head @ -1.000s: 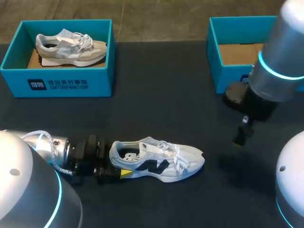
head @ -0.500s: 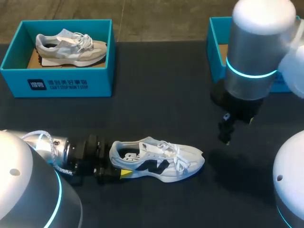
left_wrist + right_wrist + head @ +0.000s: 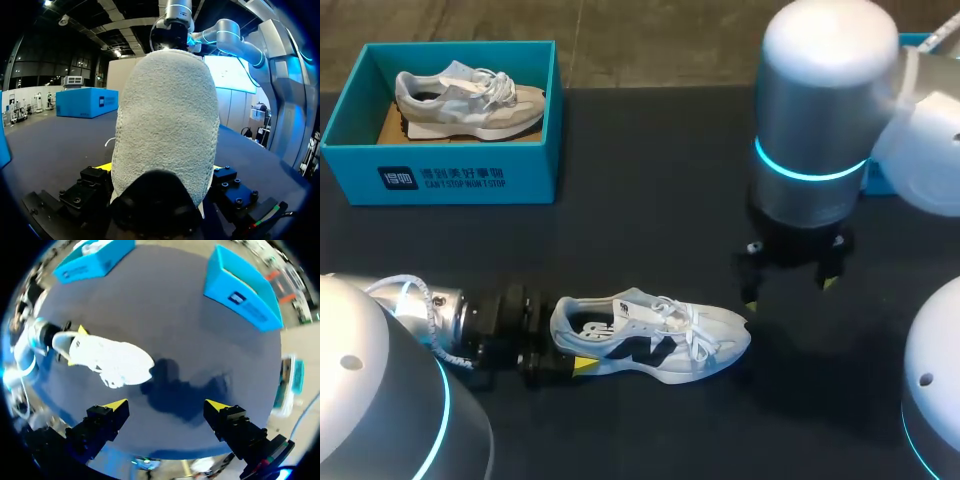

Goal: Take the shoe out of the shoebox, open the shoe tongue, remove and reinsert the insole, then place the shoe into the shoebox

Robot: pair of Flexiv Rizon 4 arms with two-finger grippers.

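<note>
A white shoe (image 3: 655,340) with a dark side logo lies on its sole on the dark table, toe pointing right. My left gripper (image 3: 570,338) is at its heel, one finger on each side, shut on it. In the left wrist view the padded heel (image 3: 167,125) fills the space between the fingers of the left gripper (image 3: 162,167). My right gripper (image 3: 788,290) hangs open, pointing down, just right of the toe. In the right wrist view the shoe (image 3: 110,357) lies ahead of the right gripper (image 3: 166,404) and off to one side. The empty blue shoebox (image 3: 245,295) stands at the back right.
A second blue shoebox (image 3: 440,175) at the back left holds a grey shoe (image 3: 470,100). In the head view my right arm hides most of the empty box; only a strip of its rim (image 3: 925,40) shows.
My right arm has swung left from near the empty box to just beside the shoe's toe, and now covers that box in the head view. The left arm and shoe have not moved.
</note>
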